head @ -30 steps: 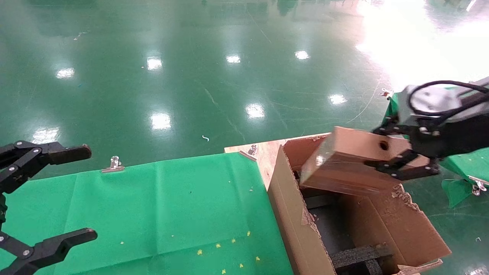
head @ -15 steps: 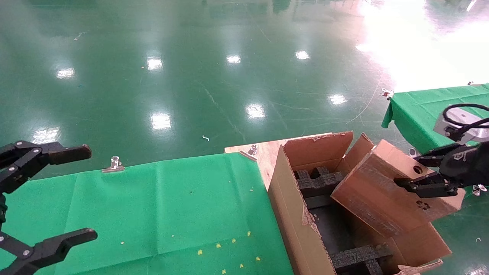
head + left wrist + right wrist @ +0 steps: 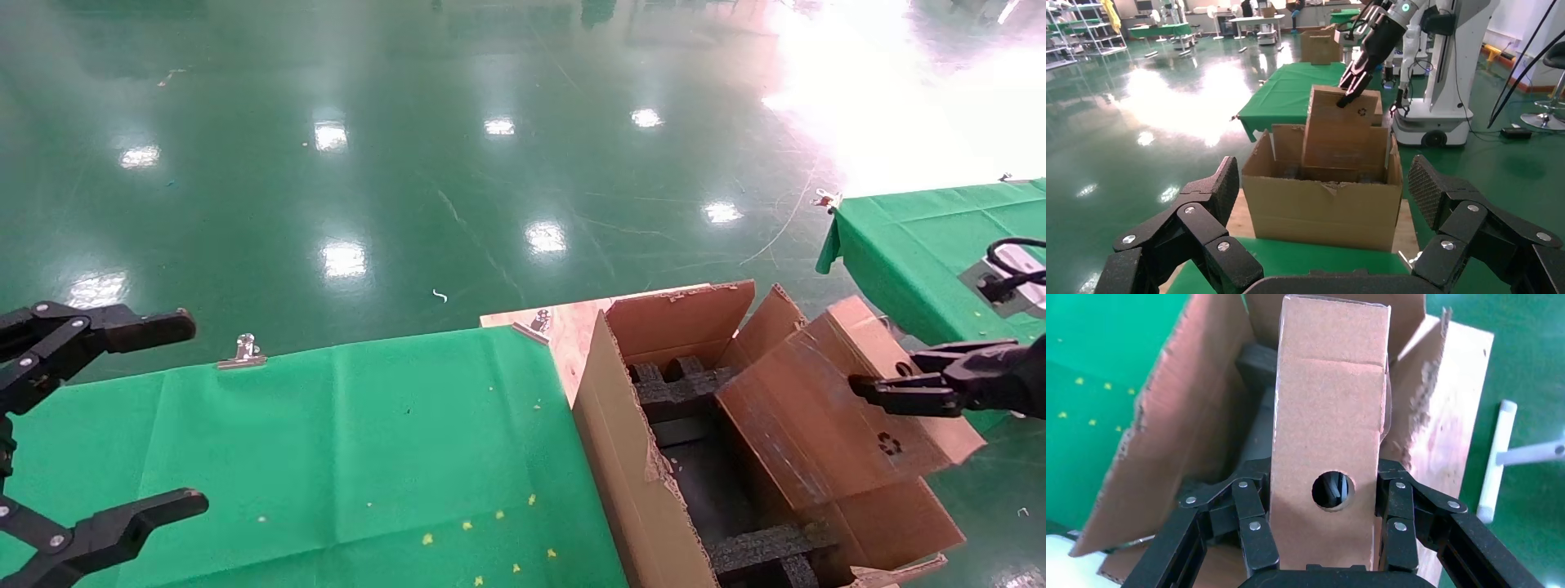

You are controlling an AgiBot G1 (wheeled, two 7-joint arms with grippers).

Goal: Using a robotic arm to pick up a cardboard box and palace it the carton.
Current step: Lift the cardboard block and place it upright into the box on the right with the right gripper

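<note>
Head view. R gripper (image 3: 903, 384): coming in from the right edge, jaws clamped on the narrow upper edge of the cardboard box (image 3: 825, 425). Box is tilting, lower end sitting down inside the carton (image 3: 629, 465) on its right side, upper end sticking out above the ragged right flap; recycling mark and one round hole showing near the gripper. Carton is standing just beside the green-covered tabletop (image 3: 327, 457), black foam blocks (image 3: 682, 384) lying inside at the far end and near end. Second green tabletop (image 3: 907, 237) lying behind the R gripper. L gripper (image 3: 122, 416): hanging over the near left of the tabletop, well apart from the carton, jaws wide apart, holding nothing. Metal clip (image 3: 243, 351) sitting on the cloth's far edge.

L wrist view. L gripper (image 3: 1324, 196): both black fingers (image 3: 1211, 202) spreading wide, nothing between them. Carton (image 3: 1321, 208) standing ahead on a pale board; box (image 3: 1343, 131) standing up out of it, roughly upright from this side. Robotic arm (image 3: 1379, 37) is reaching down from above, R gripper (image 3: 1350, 89) closing on the box's top edge.

R wrist view. R gripper (image 3: 1324, 539): linked fingers (image 3: 1251, 520) pressing on both sides of the box's narrow edge (image 3: 1327, 416), round hole facing the camera. Box's far end is going down between the carton's flaps (image 3: 1168, 435); foam partly showing beside it.
</note>
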